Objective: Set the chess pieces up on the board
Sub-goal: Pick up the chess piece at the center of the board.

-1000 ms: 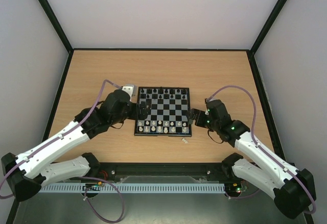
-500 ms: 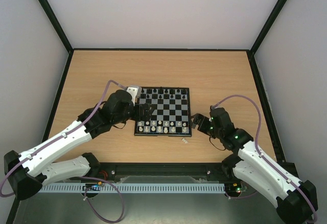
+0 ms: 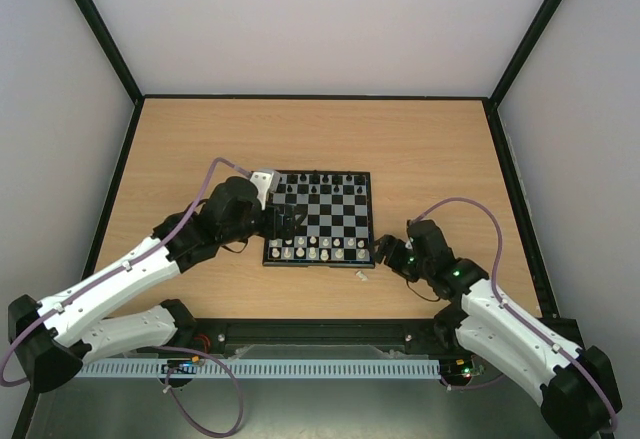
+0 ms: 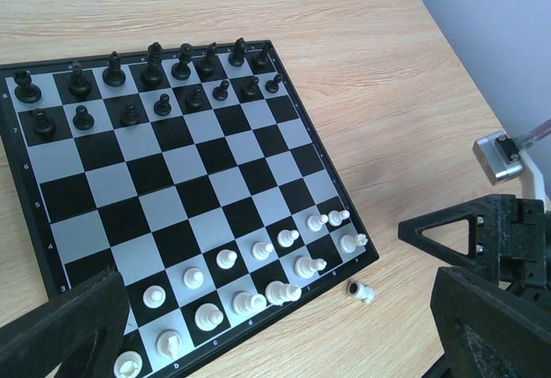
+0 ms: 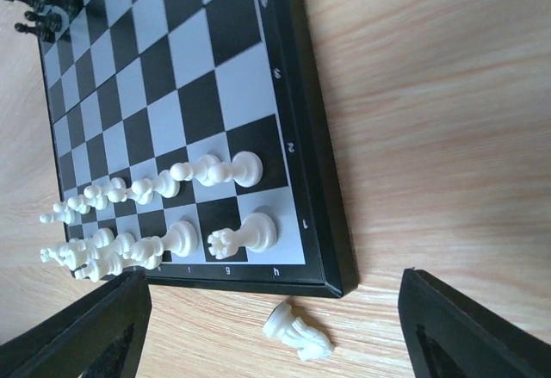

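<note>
Wood-grain table [image 3: 420, 149] fills the floor of a walled cell, with both arms bolted at its near edge. The left arm [image 3: 130, 279] reaches to the board's left side, and the right arm [image 3: 510, 324] bends toward its near right corner.

The board [image 3: 320, 217] lies flat near the middle of the table, black and pale checks inside a thin black border.

The left gripper [image 3: 283, 221] hangs over the board's left edge. Its jaws are spread wide and hold nothing. The right gripper [image 3: 383, 252] sits low just off the near right corner, also released. In its wrist view the fingers [image 5: 77, 335] stand far apart at either side of the frame, touching no piece.

Black pieces [image 4: 155, 85] stand upright across the two far rows. White pieces [image 4: 250, 283] stand in the two near rows, though some squares there look bare.

One white piece [image 5: 298, 332] lies on its side on the table, just beside the near right corner and apart from the border. It lies in the open span between the right fingers.
</note>
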Controlling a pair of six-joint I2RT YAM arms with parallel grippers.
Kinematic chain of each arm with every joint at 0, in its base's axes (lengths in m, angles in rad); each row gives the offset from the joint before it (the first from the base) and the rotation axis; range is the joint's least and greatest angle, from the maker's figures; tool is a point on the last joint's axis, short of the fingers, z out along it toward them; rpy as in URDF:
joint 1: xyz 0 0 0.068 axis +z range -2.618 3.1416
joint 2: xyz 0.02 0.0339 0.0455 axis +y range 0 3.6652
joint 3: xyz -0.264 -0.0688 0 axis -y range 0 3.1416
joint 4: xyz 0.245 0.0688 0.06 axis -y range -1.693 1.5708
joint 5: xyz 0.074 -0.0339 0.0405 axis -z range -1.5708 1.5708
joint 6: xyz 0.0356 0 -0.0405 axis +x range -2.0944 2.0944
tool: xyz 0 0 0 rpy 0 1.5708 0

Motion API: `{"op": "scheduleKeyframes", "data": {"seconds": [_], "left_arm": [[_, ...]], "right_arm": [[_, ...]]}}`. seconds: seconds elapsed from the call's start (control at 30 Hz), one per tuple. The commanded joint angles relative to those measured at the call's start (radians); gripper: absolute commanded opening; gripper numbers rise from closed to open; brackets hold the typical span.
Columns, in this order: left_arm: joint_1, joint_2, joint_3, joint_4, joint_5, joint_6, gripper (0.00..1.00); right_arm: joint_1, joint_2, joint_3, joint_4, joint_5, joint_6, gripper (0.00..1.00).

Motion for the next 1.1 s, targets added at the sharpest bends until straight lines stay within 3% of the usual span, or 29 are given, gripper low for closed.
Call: {"op": "scheduleKeyframes", "data": {"seconds": [0.0, 0.3, 0.8, 1.07], "left_arm": [[-0.003, -0.021, -0.017, 0.007, 0.011, 0.009, 0.99], [-0.002, -0.045, -0.034, 0.008, 0.011, 0.007, 0.99], [-0.003, -0.048, -0.038, -0.011, 0.009, 0.007, 0.99], [-0.003, -0.053, -0.041, -0.015, 0.004, 0.003, 0.99]], "right_arm": [[0.016, 0.005, -0.044, 0.044, -0.029, 0.022, 0.75], [0.186, 0.067, -0.018, 0.019, 0.105, 0.036, 0.57], [0.439, 0.275, 0.087, -0.056, 0.350, 0.051, 0.47], [0.499, 0.432, 0.163, -0.075, 0.394, 0.025, 0.43]]}}
